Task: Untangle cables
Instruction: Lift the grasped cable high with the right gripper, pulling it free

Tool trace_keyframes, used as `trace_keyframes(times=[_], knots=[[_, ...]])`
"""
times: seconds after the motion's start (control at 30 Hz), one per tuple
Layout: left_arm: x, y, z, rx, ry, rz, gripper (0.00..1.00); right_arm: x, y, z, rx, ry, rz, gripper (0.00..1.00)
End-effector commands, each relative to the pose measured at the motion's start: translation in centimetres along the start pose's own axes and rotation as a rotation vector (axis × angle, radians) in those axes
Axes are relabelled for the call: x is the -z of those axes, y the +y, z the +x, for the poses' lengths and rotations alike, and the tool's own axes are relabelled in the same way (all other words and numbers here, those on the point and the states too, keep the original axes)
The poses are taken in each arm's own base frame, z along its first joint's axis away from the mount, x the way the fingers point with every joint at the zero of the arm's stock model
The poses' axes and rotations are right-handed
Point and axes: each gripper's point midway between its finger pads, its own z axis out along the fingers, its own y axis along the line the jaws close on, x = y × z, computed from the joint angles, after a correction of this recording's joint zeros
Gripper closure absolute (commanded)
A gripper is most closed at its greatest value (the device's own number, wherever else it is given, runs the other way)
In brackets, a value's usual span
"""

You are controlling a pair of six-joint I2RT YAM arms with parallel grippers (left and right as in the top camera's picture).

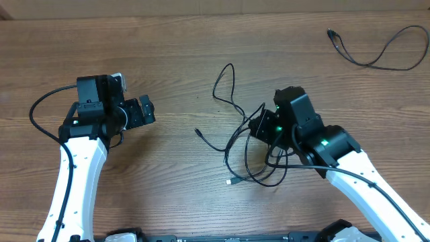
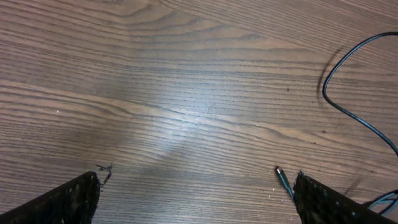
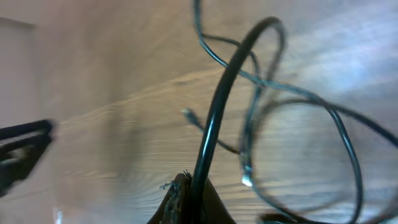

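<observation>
A tangle of thin black cables (image 1: 250, 156) lies at the table's middle, one loop (image 1: 225, 84) reaching toward the back and a silver-tipped plug (image 1: 230, 181) at the front. My right gripper (image 1: 258, 128) sits at the tangle's right side. In the right wrist view it (image 3: 194, 198) is shut on one black cable strand (image 3: 219, 106) that rises from its jaws. My left gripper (image 1: 149, 111) stands open to the left of the tangle, holding nothing. In the left wrist view a small plug end (image 2: 284, 180) lies on the wood just inside its right fingertip (image 2: 323, 202).
One separate black cable (image 1: 376, 59) lies spread out at the back right corner. Bare wood (image 1: 181, 54) stretches between the two arms and along the back. The arms' own thicker black wires curve beside each base.
</observation>
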Motion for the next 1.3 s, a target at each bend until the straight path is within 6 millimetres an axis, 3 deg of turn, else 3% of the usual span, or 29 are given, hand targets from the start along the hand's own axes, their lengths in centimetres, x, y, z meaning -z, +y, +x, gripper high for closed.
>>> trace_keyframes(times=[0.0, 0.23, 0.47, 0.73, 1.13, 1.27], knots=[[0.3, 0.0, -0.3, -0.024, -0.015, -0.005, 0.00, 4.6, 5.3, -2.3, 0.105, -0.101, -0.157, 0.96], [0.3, 0.0, -0.3, -0.024, -0.015, -0.005, 0.01, 11.2, 11.5, -5.9, 0.215, -0.271, -0.300, 0.96], [0.3, 0.0, -0.3, -0.024, -0.015, -0.005, 0.01, 14.7, 14.3, -7.5, 0.236, -0.361, -0.383, 0.96], [0.3, 0.0, -0.3, -0.024, -0.015, -0.005, 0.00, 17.1, 16.9, -8.9, 0.253, -0.452, -0.490, 0.96], [0.3, 0.0, -0.3, -0.024, -0.015, -0.005, 0.00, 24.0, 22.6, -11.4, 0.263, -0.667, -0.801, 0.96], [0.3, 0.0, -0.3, -0.024, -0.015, -0.005, 0.00, 27.3, 24.2, -11.8, 0.267, -0.748, -0.926, 0.96]])
